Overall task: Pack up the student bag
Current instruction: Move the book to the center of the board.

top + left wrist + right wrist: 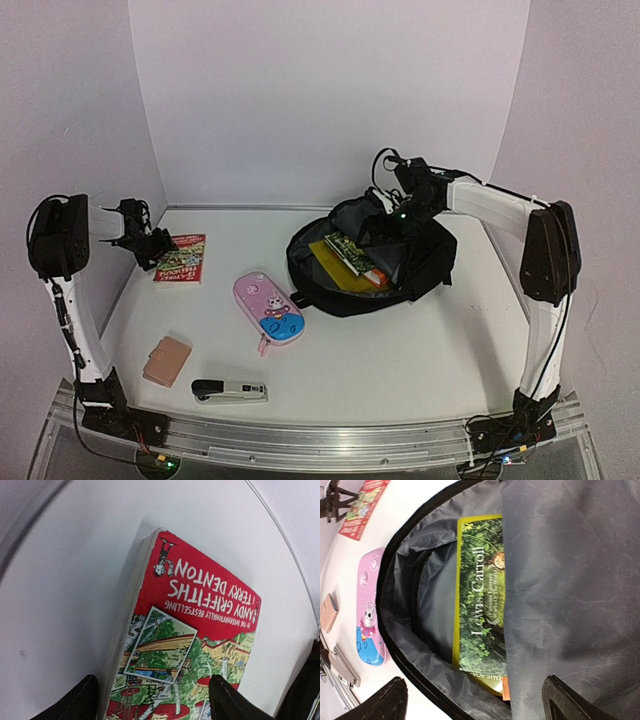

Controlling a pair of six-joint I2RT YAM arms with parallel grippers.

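Left pincer (152, 700), open, straddles red book (195, 630) for lifting; right pincer (475, 700), open, hovers above student bag (440, 265), unzipped to receive.

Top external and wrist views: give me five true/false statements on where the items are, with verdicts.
1. The student bag lies unzipped with its mouth open. True.
2. A green Lewis Carroll book sits inside the bag. True.
3. The red book is packed in the bag. False: it lies flat on the table, under the open left gripper.
4. The pink pencil case lies on the bag's right side. False: it lies on the table to the bag's left.
5. The stapler lies on the table near its front edge. True.
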